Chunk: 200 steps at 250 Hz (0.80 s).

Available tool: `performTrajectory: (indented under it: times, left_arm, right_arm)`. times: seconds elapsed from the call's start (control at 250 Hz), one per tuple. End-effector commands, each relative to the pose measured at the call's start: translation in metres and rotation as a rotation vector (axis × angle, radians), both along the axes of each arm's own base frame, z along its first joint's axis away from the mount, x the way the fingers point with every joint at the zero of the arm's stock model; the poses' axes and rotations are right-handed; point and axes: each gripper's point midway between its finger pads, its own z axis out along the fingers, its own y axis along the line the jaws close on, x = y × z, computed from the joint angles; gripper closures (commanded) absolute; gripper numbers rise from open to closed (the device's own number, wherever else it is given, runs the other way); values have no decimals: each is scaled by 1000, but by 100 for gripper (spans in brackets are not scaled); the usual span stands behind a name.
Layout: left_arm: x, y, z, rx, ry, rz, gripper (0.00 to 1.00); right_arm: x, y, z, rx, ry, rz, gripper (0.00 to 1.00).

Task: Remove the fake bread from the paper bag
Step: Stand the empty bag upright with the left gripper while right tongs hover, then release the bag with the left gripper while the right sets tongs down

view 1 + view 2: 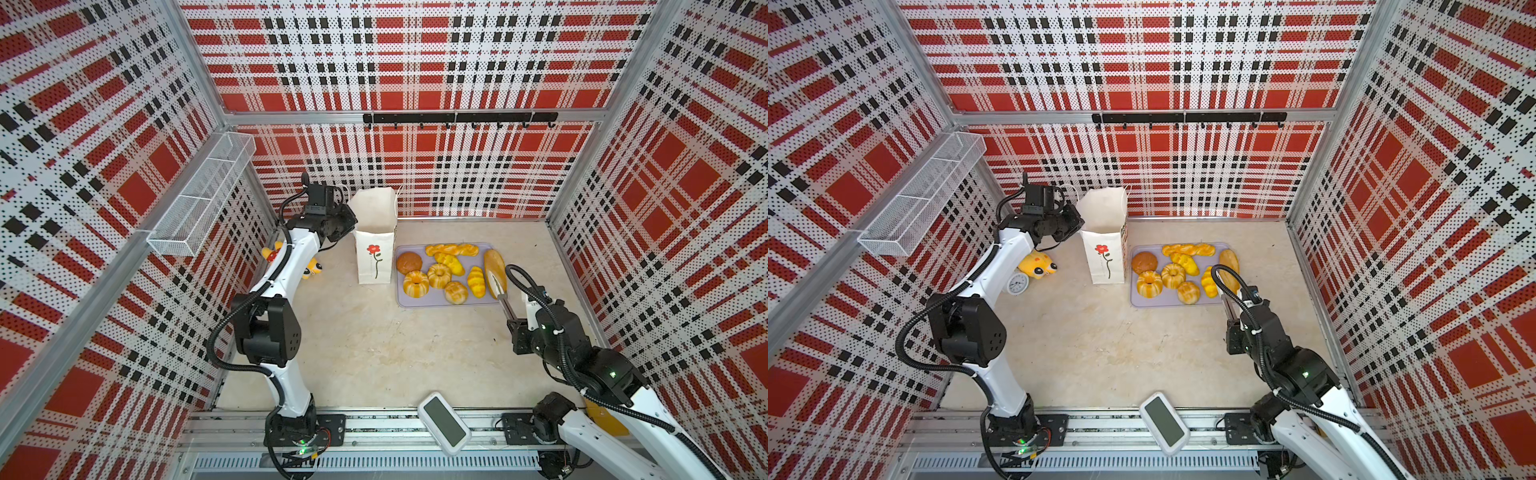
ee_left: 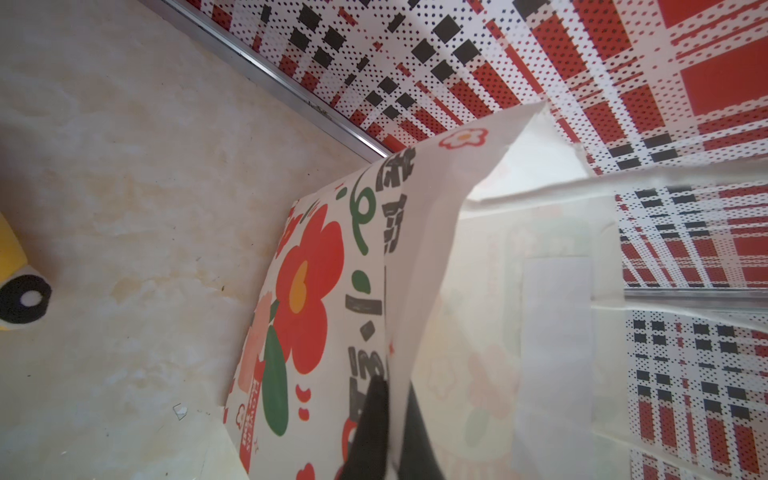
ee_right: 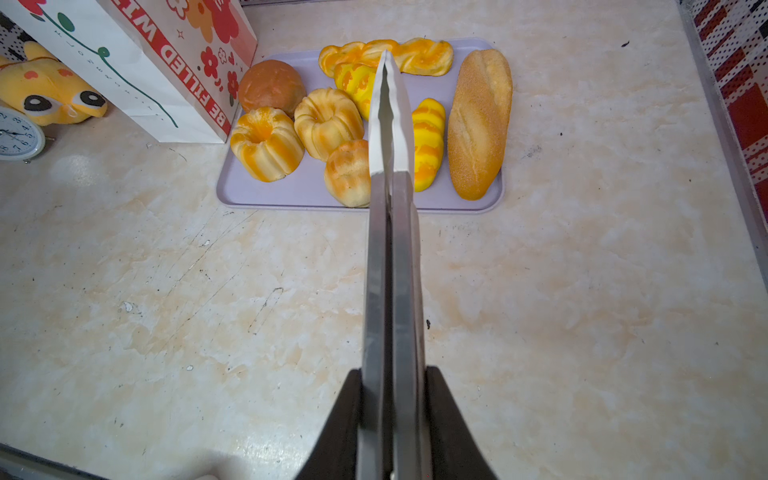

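Eight pieces of fake bread [image 1: 439, 275] lie on a lavender tray [image 1: 435, 300], all outside the paper bag [image 1: 374, 259]. A twisted stick runs along the far edge and a round brown bun sits at the corner nearest the bag. With them are two ring cakes, a small roll, two yellow striped rolls, and a baguette on the side away from the bag.

We see the bag standing upright on the table [image 1: 365, 345] just beside the tray, its mouth open upward and its narrow side with the single red flower facing the camera head. The left gripper [image 2: 392, 399] is pinched on the bag's rim, one black finger [image 2: 374, 428] outside on the flowered broad side and the other inside, the paper wall between them.

The right gripper [image 3: 395, 415] is clamped on a pair of metal tongs [image 3: 390, 249]. The blades are pressed together, and in both top views their tips reach the near end of the baguette; whether they touch it we cannot tell.

On the left arm's side of the bag, a yellow plush toy [image 1: 1038, 264] lies by a small white clock [image 1: 1017, 284].
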Motion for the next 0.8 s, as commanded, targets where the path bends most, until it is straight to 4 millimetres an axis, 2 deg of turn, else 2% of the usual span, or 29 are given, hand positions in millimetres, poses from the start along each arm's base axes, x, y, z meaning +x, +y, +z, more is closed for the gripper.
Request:
performTrajectory:
  times: [0.0, 0.072, 0.156, 0.18, 0.196, 0.328, 0.388, 0.424, 0.496, 0.672, 0.796]
  left_arm:
    - [7, -3, 13, 10, -51, -23, 84]
    - [7, -3, 9, 25, -38, -32, 69]
    - [5, -2, 5, 46, -21, -45, 57]
    - [5, -1, 3, 53, -15, -48, 47]
    - [4, -1, 3, 58, -12, -50, 45]
    - [-1, 2, 5, 102, -7, -66, 34]
    - [-4, 7, 7, 122, -1, -55, 25]
    - [-6, 8, 9, 125, 4, -53, 15]
    - [-9, 7, 13, 114, 12, -69, 0]
    - [-21, 15, 30, 153, -5, -61, 1]
    - [-37, 25, 48, 202, -49, -37, 1]
  right_arm:
    - [8, 3, 9, 3, -41, 3, 88]
    - [8, 4, 8, 1, -33, 7, 88]
    - [8, 4, 9, -1, -36, 8, 87]
    - [8, 3, 10, -2, -38, 7, 87]
    - [8, 3, 10, -3, -38, 8, 87]
    - [8, 2, 14, -4, -43, 7, 87]
    - [8, 2, 16, -3, -46, 7, 87]
    - [9, 3, 18, -2, -48, 7, 87]
    - [10, 5, 20, 7, -52, 13, 85]
    - [26, 16, 23, -10, -8, 24, 81]
    - [56, 22, 22, 11, 48, 33, 87]
